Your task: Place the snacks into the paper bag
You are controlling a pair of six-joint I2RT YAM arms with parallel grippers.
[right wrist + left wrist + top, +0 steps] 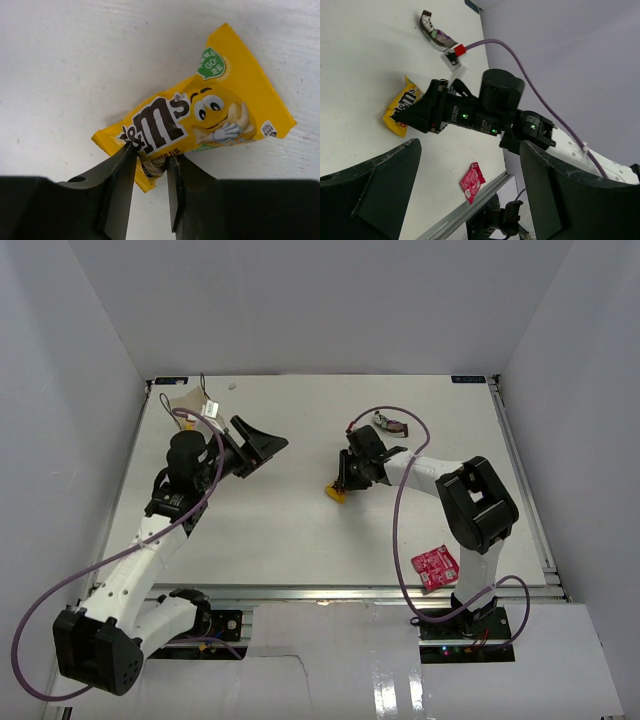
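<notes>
Pinching the near edge of the yellow packet [210,115], the right fingers [126,172] stand close together with the wrapper bunched up between them. The packet lies on the counter [75,60], printed face up, about mid-counter. Behind the fingers the wrist tips downward. The right arm [440,475] reaches from its base at the near right edge, elbow raised and forearm angled left toward the middle.

The left fingers [265,443] are spread wide with nothing between them, pointing right toward the other arm. The left arm [130,570] stretches up along the left side from its near base. The paper bag [188,400] sits at the far left corner, just behind that wrist. A pink-red packet [435,568] lies near the right base. A dark packet [392,424] lies beyond the right wrist.
</notes>
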